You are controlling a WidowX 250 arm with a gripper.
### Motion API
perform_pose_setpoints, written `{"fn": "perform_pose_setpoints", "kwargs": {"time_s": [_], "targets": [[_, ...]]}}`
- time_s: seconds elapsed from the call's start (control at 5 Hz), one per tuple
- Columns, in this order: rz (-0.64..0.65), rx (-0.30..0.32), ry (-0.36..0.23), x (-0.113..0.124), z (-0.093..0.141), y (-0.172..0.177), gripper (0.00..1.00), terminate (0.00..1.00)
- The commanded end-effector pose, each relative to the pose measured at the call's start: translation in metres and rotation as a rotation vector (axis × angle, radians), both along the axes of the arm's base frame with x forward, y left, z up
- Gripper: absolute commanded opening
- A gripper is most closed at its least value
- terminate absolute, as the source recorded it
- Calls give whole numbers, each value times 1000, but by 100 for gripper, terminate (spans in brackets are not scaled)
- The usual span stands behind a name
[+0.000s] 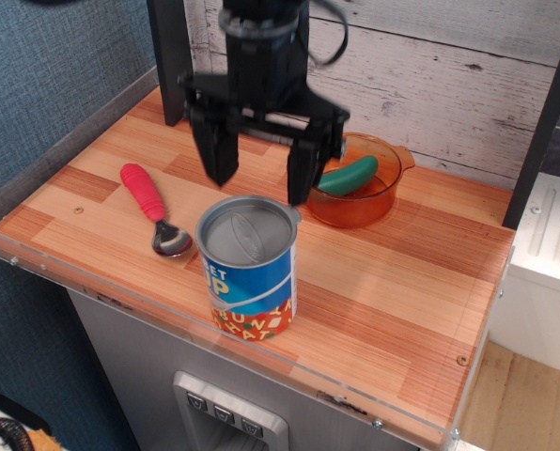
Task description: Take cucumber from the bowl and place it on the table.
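Gripper [259, 177] agape above tin can [248, 271]

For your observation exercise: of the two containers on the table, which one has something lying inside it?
The orange bowl at the back, which holds the green cucumber. The blue-labelled can in front shows only its metal top, with nothing visible in it.

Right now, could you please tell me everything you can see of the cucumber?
The cucumber is a small, smooth teal-green toy, apparently plastic, a stubby cylinder with rounded ends. It lies tilted inside the orange bowl, its right end raised toward the rim. Its left end is hidden behind one finger of the open hand, which does not hold it.
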State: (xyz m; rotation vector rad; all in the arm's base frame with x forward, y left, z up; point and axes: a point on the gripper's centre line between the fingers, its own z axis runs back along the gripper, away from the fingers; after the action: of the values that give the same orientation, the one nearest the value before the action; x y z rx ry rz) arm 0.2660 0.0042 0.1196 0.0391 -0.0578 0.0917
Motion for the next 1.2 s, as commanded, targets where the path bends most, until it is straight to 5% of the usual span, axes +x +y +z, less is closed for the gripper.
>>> {"fn": "perform_pose_setpoints", "kwargs": {"time_s": [0.0,0.4,0.8,1.0], "targets": [[-143,128,25,53,16,-4,100,0],[-456,156,-9,102,-10,-5,100,0],[-721,73,-101,121,-29,-13,100,0],[-755,63,-116,125,-35,-16,100,0]]}}
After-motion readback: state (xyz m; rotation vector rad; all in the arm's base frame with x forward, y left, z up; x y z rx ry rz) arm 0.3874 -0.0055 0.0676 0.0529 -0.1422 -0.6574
